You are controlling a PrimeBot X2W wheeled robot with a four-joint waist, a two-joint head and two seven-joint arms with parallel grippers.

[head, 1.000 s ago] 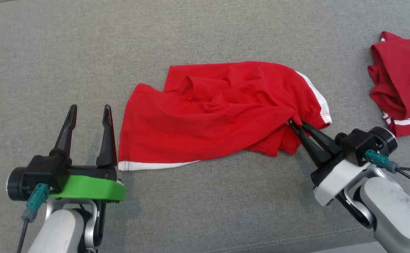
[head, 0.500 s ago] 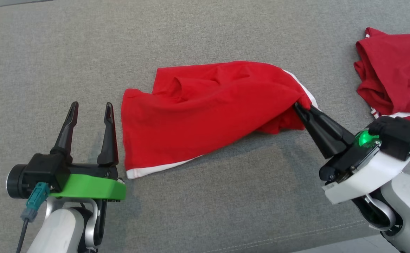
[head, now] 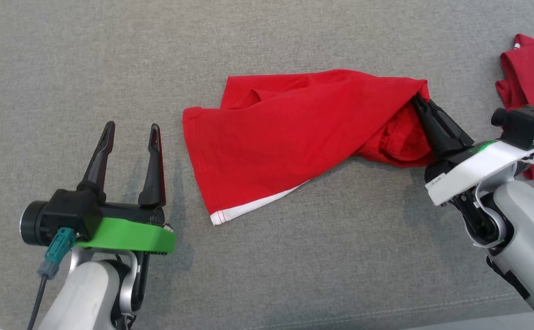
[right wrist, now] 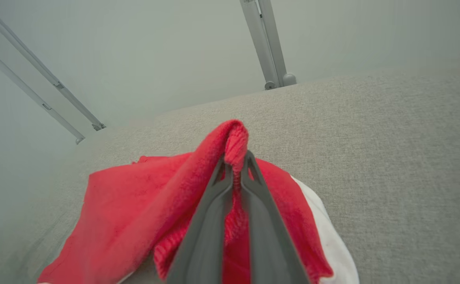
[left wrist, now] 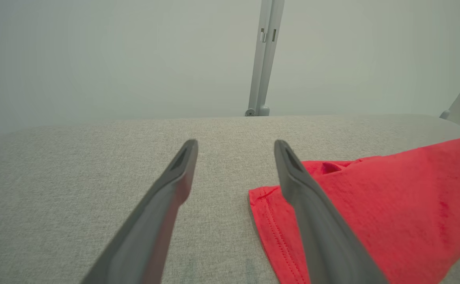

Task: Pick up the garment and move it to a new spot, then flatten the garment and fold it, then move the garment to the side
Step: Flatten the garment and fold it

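Garment (head: 294, 137) (the bright red one with a white hem (head: 258, 205)) lies across the middle of the grey fabric surface (head: 267, 275), its right end lifted off it. My right gripper (head: 422, 97) has that end: the two dark fingers are pressed together on a bunched fold of red cloth. In the right wrist view the fold pokes up just past the fingertips, squeezed between them. From that pinch the cloth slopes down and to my left, fanning out until it rests on the surface. The white hem sits at the lower left corner, the part nearest the robot. A loose bundle of red hangs under the right fingers, close to the wrist.

My left gripper (head: 132, 128) is to the left of the garment, near its left edge but apart from it. Its fingers stand spread wide with nothing between them, over bare grey fabric. In the left wrist view the garment's stitched edge shows just beside the right-hand finger — whether that finger is above the cloth or only in front of it, I cannot tell.

A second garment (head: 528, 73), darker red, lies at the far right of the surface, behind the right wrist — apart from the one I am holding.
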